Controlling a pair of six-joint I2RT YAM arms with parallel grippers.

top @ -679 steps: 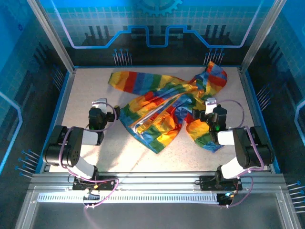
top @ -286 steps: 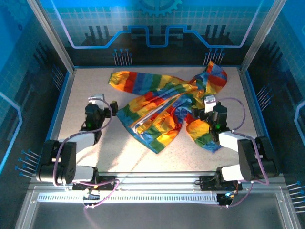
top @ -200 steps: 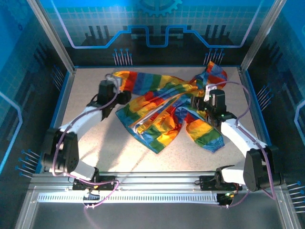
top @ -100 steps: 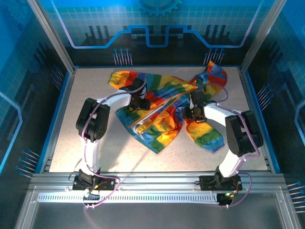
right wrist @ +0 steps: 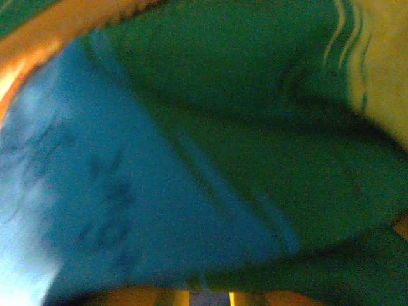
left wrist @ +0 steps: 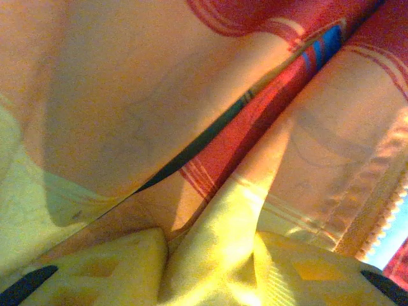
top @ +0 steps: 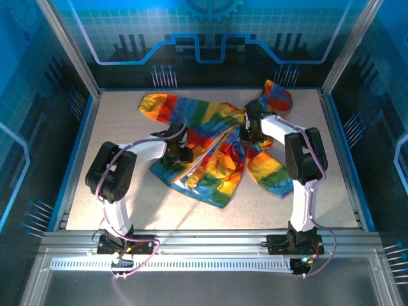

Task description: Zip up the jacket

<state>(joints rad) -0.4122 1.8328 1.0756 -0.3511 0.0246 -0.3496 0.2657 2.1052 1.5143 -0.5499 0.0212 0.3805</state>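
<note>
The rainbow-striped jacket (top: 210, 150) lies crumpled and open across the middle of the table, with its hood (top: 275, 97) at the far right and a sleeve (top: 159, 105) at the far left. My left gripper (top: 183, 153) sits on the jacket's left front panel. In the left wrist view it (left wrist: 210, 274) is shut on a fold of yellow-orange fabric (left wrist: 159, 95), and the zipper's toothed edge (left wrist: 387, 220) runs along the right. My right gripper (top: 250, 132) is pressed into the jacket near the collar. Blue and green fabric (right wrist: 191, 159) covers its fingers.
The jacket rests on a speckled beige tabletop (top: 115, 115) ringed by a blue frame and metal posts (top: 70, 51). Bare table lies to the left, right and front of the jacket. Both arms stretch far forward from their bases (top: 127, 245).
Both arms swung inward from the table's sides onto the jacket. In the last half second the left gripper pulled back toward me, and the jacket's sleeve and hood shifted left.
</note>
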